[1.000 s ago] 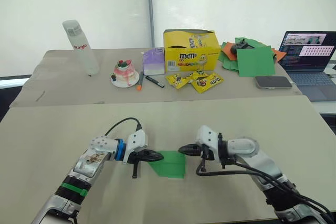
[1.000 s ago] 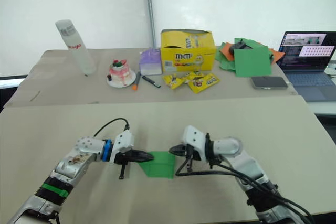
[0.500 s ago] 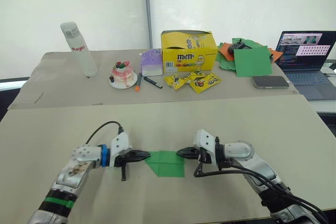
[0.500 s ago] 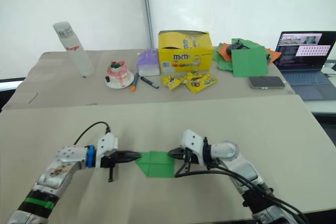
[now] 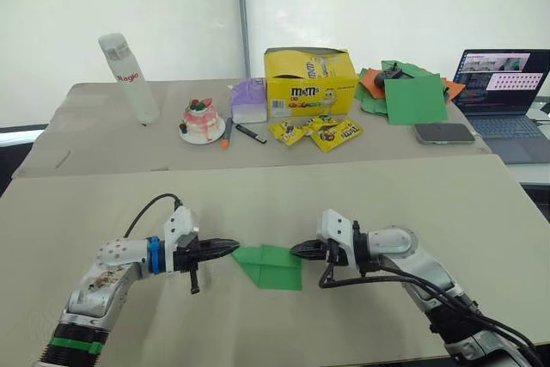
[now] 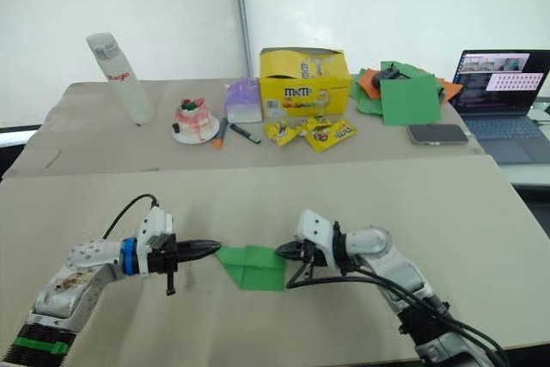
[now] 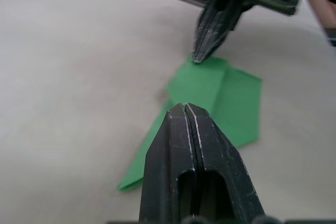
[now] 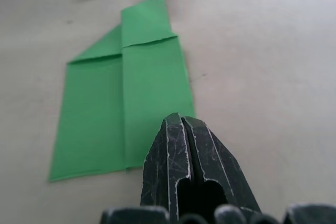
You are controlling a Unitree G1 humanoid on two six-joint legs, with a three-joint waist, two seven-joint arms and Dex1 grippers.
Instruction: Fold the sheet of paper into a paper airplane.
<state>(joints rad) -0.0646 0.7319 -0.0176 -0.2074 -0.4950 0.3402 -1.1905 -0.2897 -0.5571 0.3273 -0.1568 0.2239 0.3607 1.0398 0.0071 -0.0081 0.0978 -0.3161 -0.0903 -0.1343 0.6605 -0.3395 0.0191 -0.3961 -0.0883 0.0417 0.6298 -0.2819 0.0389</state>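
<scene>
The sheet of paper (image 5: 273,267) lies flat on the near table between my two grippers, bright green and creased into a wedge whose folded point faces my left gripper. My left gripper (image 5: 230,247) is shut and holds nothing, its tip just short of that point. In the left wrist view the shut fingers (image 7: 185,129) hover over the paper's (image 7: 226,90) near corner. My right gripper (image 5: 298,250) is shut too, and its tip rests at the paper's opposite edge. The right wrist view shows the paper (image 8: 115,108) with its lengthwise crease beyond the shut right gripper (image 8: 178,120).
On the far table stand a yellow candy box (image 5: 311,82), candy packets (image 5: 316,133), a white bottle (image 5: 129,76), a small cake on a plate (image 5: 203,120), a purple box (image 5: 250,100), markers, a pile of orange and green papers (image 5: 411,92), a phone (image 5: 444,133) and a laptop (image 5: 507,90).
My left gripper has drawn back to the left, off the paper, leaving its pointed folded end uncovered. The right gripper has stayed at the paper's right edge.
</scene>
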